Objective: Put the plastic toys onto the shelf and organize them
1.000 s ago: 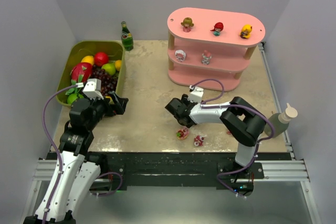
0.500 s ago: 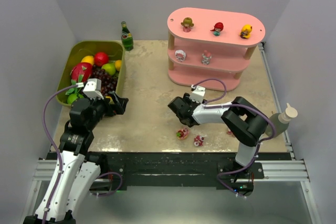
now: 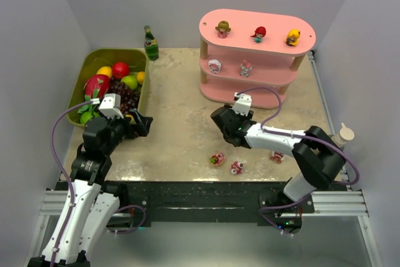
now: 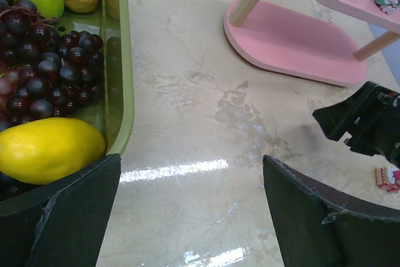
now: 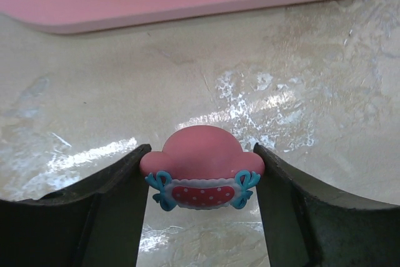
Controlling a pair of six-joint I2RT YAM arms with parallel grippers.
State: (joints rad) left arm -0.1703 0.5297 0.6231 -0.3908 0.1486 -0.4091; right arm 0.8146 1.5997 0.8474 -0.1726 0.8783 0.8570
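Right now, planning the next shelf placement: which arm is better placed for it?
The right. The right gripper holds a pink toy just in front of the shelf; the left gripper is open and empty, over by the green bin.

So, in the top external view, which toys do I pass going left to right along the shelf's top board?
Brown-haired toy → red-haired toy → yellow toy.
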